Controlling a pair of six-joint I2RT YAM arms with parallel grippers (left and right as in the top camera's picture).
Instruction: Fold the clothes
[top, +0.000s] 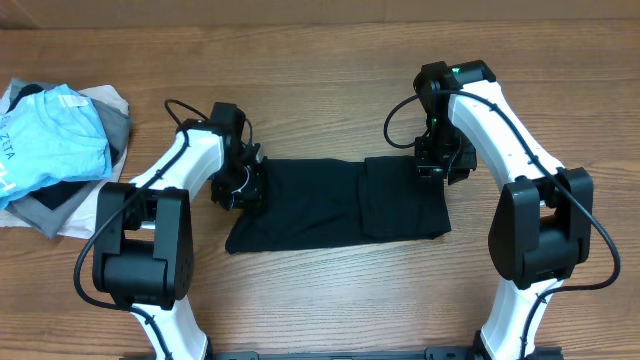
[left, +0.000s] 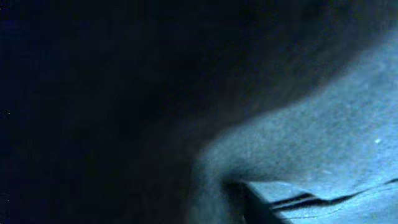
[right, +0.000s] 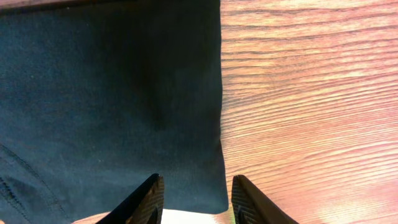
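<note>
Seeing black cloth (top: 335, 203) flat on table (top: 330, 60), R end folded over onto itself. Have L gripper (top: 245, 185) at cloth's L edge, down on it. Its wrist cam is filled w/ dark cloth up close and only one fingertip in view, so can't tell if spread or closed. Have R gripper (right: 198, 180) at cloth's upper-R corner. Fingers (right: 144, 202) parted approx. halfway, straddling cloth's edge, nothing clamped btwn them. Bare wood just R of that edge. Also spotting clothes pile (top: 55, 150) well L of cloth, light-blue tee on top.
</note>
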